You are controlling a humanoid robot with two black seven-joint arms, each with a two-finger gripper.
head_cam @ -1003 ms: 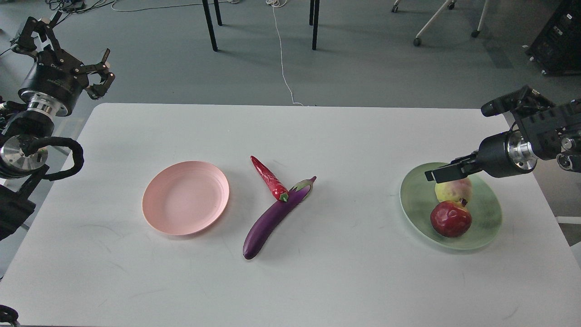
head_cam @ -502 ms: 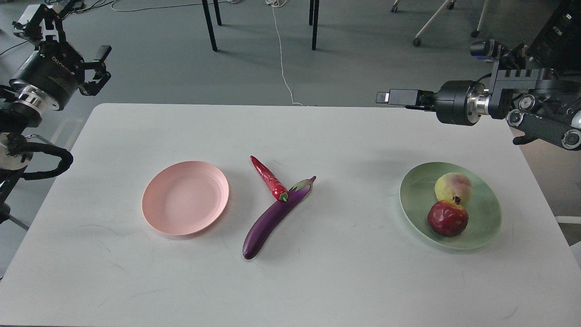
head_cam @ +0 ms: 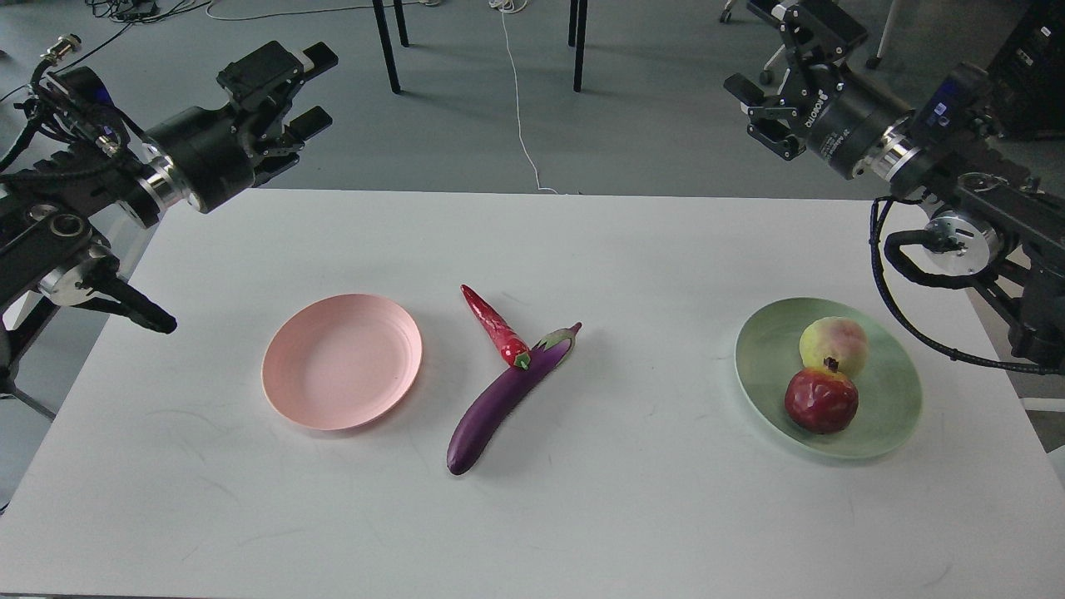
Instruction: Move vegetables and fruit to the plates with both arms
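The purple eggplant [head_cam: 499, 401] lies slantwise at the table's middle. The red chili pepper [head_cam: 494, 324] rests with its stem end on the eggplant's cap end. The pale pink plate [head_cam: 342, 361] lies bare to their left. The pale green plate [head_cam: 890, 391] at the right holds the yellow-green peach [head_cam: 833, 344] and, in front of it, the dark red pomegranate [head_cam: 820, 400]. My left gripper [head_cam: 304, 87] is open and empty, raised beyond the table's back left corner. My right gripper [head_cam: 770, 79] is open and empty, raised beyond the back right.
The white table [head_cam: 582, 516] has its back edge just below both grippers. Beyond it are grey floor, black table legs [head_cam: 384, 46], a white cable [head_cam: 517, 108] and chair castors.
My right gripper left the green plate, rose and swung back past the table's far edge. My left gripper swung right toward the table's back left corner. The fruit and vegetables stayed put.
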